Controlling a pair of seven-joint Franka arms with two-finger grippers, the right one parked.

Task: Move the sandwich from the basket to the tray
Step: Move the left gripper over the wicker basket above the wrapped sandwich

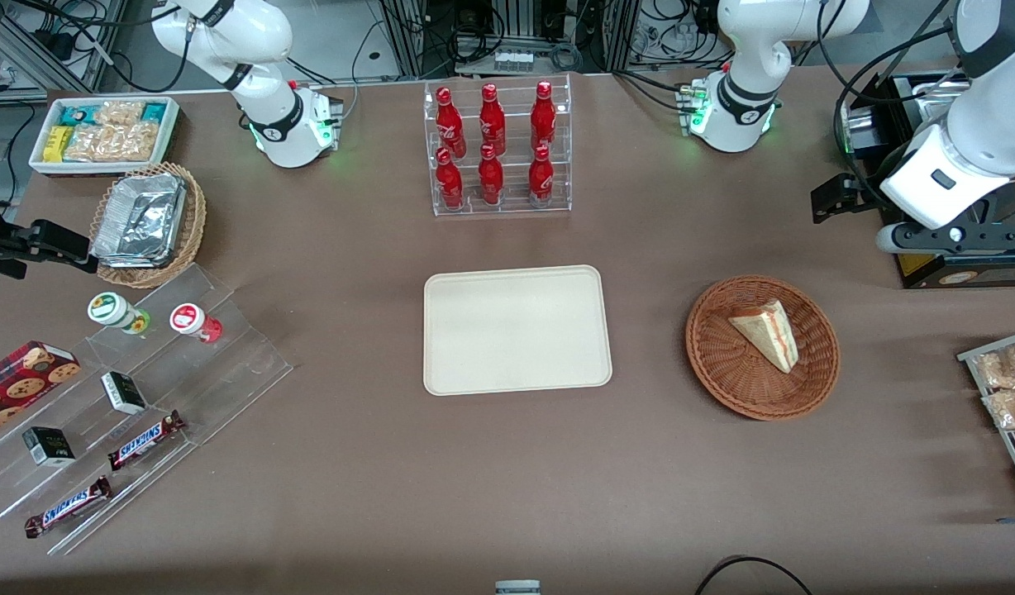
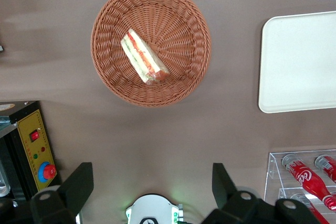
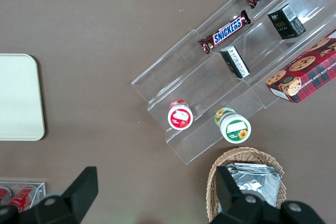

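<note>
A: Currently, item one: sandwich [image 2: 144,56]?
B: Wedge, lying on its side in the woven basket [image 2: 105,24], filling edge exposed, well below the spread jaws and untouched.
A: Item two: gripper [image 2: 152,182]?
B: Fingers wide apart, holding nothing, hanging high above the table, likely to survey before descending.
A: Item three: tray [image 1: 441,330]?
B: Bare, beside the basket, nearer the cola rack [image 1: 501,149], ready to receive.

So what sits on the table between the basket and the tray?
Nothing: in the front view only bare brown tabletop separates the basket from the tray. The sandwich lies in the basket; the open gripper hangs above the table, apart from it.
</note>
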